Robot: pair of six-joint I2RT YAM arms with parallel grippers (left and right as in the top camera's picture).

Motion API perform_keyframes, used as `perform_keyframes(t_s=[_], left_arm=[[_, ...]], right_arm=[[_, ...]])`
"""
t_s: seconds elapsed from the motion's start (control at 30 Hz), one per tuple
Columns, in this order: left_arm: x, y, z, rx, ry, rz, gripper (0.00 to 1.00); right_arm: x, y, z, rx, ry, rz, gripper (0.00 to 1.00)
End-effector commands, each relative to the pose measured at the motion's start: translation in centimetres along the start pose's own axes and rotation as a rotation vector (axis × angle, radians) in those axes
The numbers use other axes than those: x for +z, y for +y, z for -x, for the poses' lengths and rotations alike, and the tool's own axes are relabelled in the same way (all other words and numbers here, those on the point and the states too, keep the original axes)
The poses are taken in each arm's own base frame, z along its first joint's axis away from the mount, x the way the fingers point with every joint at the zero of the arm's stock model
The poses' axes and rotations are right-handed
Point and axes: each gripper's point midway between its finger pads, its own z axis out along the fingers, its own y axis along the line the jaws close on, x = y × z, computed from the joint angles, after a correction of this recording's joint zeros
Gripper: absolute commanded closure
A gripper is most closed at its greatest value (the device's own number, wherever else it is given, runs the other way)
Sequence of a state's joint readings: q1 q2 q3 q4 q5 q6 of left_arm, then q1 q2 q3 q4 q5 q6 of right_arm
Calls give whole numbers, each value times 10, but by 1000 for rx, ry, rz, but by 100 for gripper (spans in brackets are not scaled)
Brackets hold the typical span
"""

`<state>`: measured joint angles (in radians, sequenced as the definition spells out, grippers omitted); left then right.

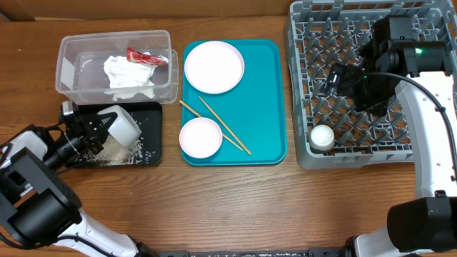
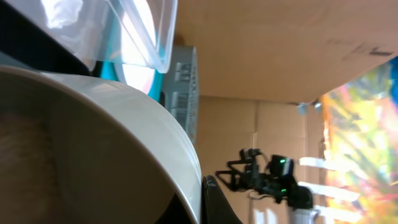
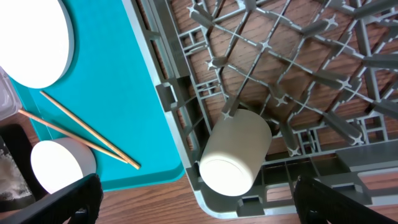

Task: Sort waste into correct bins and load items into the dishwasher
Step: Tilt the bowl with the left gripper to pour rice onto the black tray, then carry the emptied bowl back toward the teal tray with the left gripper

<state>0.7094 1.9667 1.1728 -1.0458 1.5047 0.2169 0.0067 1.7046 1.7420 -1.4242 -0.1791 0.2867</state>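
Teal tray (image 1: 264, 93), white plate (image 1: 213, 66), grey rack (image 1: 296, 93) (lattice pattern), red wrapper (image 1: 143, 56)

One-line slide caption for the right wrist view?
White cup sits in the grey rack's corner, chopsticks on the teal tray alongside.

Clear, glossy plastic tub (image 1: 68, 68) with a crumpled matt paper napkin (image 1: 128, 75) and shiny red wrapper (image 1: 146, 56); smooth teal plastic tray (image 1: 264, 86); pale wooden chopsticks (image 1: 223, 126); matt grey plastic rack (image 1: 357, 151); wood-grain table (image 1: 250, 207) — the cup (image 1: 121, 123) I hold is smooth, glossy white.

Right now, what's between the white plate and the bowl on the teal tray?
The wooden chopsticks, lying on the teal tray; the overhead view shows it.
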Motion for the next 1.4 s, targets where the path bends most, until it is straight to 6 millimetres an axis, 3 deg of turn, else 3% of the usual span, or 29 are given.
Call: perform_keyframes(t_s=[0.0,0.57,0.77,0.9,1.03,1.13,1.23,1.37], left_arm=[[-2,-11,2,-47,-20,-76,96],[0,-13,5,-89,-7,-51,96],[8,-28,-3,-28,35,13,96],[21,-54,-16,109,111,106,96],[52,-85,-34,328,227,209,96],[89,-99,-53,483,327,315,96],[133,-86,-61,604,372,540,96],[192,-62,-75,898,364,821,96]], right_arm=[[-13,3,3,-10,-43,13,0],[-13,2,2,-9,-39,12,0],[-13,2,1,-9,-36,11,0],[-13,2,1,-9,-37,11,0],[-13,3,2,-10,-41,13,0],[-13,3,2,-10,-40,13,0],[-13,3,2,-10,-40,12,0],[-13,3,2,-10,-40,12,0]])
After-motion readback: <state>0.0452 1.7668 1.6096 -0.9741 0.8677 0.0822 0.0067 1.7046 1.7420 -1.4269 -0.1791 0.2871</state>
